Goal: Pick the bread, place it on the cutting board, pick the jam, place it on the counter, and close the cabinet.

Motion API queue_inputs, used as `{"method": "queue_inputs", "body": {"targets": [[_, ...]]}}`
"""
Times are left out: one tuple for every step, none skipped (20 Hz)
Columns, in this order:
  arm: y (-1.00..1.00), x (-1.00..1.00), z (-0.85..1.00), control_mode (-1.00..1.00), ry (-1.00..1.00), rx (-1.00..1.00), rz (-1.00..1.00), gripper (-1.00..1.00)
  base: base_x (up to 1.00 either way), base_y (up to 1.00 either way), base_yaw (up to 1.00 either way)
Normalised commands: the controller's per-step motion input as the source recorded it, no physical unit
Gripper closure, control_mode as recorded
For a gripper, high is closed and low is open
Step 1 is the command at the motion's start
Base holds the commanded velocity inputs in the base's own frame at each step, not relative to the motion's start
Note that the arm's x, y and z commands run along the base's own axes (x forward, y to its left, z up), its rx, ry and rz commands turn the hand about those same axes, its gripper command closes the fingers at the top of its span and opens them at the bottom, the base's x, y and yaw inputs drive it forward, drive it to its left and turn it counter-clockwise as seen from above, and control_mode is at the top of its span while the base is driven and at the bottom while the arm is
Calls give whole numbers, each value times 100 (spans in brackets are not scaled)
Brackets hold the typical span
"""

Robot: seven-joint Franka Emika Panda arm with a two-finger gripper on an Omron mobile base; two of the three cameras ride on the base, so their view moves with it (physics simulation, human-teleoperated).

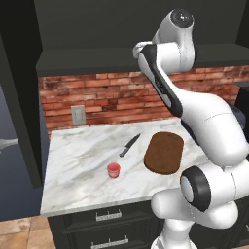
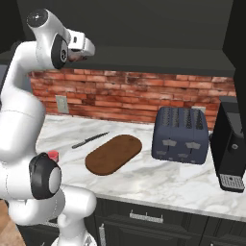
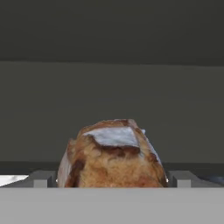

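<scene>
Two fingertips flanking bread at lower centre of hand view, apparently gripping it. Jam standing left of cutting board, apart.

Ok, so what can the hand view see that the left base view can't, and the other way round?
Hand view: the bread, right up close, with the claw snug against both its sides.
Left base view: the jam, a knife and the cutting board, all lying apart on the counter, plus the brick wall.
Both: the dark cabinet.
</scene>
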Motion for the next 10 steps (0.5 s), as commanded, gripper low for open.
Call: {"method": "queue_inputs", "body": {"targets": [[-21, -59, 0, -100, -7, 0, 0, 100, 0, 0, 0], [-19, -54, 0, -100, -5, 0, 0, 100, 0, 0, 0], [-18, -47, 0, -100, -4, 0, 0, 100, 0, 0, 0], [-19, -46, 0, -100, -3, 0, 0, 100, 0, 0, 0], [-22, -48, 0, -100, -2, 0, 0, 100, 0, 0, 0], [-23, -51, 0, -100, -2, 0, 0, 100, 0, 0, 0], [-24, -54, 0, -100, -2, 0, 0, 100, 0, 0, 0], [-23, -54, 0, -100, -1, 0, 0, 100, 0, 0, 0], [-21, -55, 0, -100, -1, 0, 0, 100, 0, 0, 0], [-20, -57, 0, -100, 0, 0, 0, 100, 0, 0, 0]]}}
